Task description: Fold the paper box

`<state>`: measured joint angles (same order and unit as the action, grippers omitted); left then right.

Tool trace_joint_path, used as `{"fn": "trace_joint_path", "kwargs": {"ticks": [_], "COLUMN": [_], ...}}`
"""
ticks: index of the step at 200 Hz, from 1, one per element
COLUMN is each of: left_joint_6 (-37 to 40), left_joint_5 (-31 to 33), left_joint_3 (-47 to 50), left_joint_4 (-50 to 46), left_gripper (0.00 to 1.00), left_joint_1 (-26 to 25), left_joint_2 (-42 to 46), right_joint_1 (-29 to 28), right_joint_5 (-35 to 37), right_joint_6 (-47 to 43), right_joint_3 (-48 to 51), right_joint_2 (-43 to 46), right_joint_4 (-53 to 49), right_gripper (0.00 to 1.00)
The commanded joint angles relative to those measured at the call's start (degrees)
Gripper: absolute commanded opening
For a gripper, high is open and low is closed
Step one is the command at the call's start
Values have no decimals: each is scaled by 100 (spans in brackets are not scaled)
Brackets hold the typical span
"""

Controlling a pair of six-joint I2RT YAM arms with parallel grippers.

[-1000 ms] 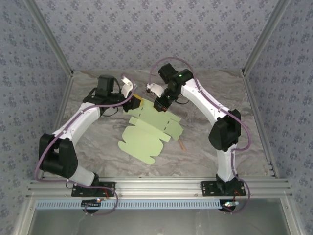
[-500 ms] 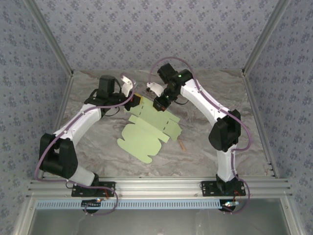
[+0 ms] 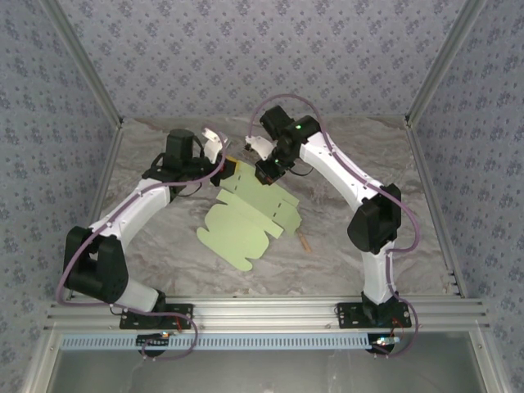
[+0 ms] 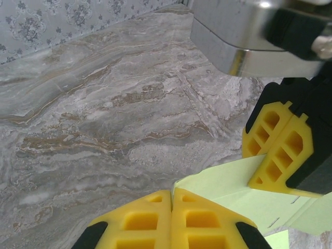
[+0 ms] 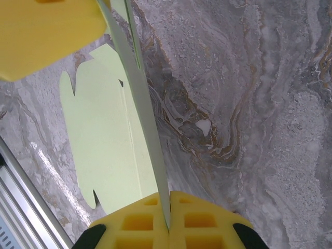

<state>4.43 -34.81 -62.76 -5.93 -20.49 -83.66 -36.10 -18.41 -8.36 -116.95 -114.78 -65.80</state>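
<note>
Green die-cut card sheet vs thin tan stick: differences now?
The pale green card sheet is broad, with tabs; the thin tan wooden stick is slim. The sheet's far edge is pinched by the left gripper and right gripper; the stick lies free. Both touch the marble table.

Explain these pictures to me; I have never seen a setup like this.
Two white robot arms, left and right, are bolted at the near edge of a marble-patterned table. The overhead view looks down from above and behind them. The other two come from a camera on each wrist, so yellow fingers show at the bottom. Held up by its far edge is a pale green card cut-out, the paper box, not yet folded, with a thin wooden stick near it. The left gripper is shut on one corner of the card. The right gripper is shut on its edge close by, and that end looks raised.
</note>
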Motion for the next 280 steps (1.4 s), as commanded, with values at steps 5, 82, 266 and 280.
{"fn": "trace_joint_path", "kwargs": {"ticks": [5,82,266,280], "left_joint_6": [104,795,937,977], "left_joint_5": [-558,-1315,-1337,-1381], "left_joint_3": [50,-260,-323,-281], "left_joint_4": [-170,-950,-1126,-1148], "left_gripper": [5,31,39,39], "left_joint_1": [-259,45,165,236], "left_joint_2": [237,253,90,139], "right_joint_1": [-65,107,59,66], "right_joint_5": [-271,-679,-925,-905], "right_joint_6": [-282,-1752,-2137,-2141], "right_joint_3": [-187,343,427,444], "right_joint_2": [-9,422,525,536], "right_joint_4": [459,269,175,168], "right_gripper": [0,0,0,0]}}
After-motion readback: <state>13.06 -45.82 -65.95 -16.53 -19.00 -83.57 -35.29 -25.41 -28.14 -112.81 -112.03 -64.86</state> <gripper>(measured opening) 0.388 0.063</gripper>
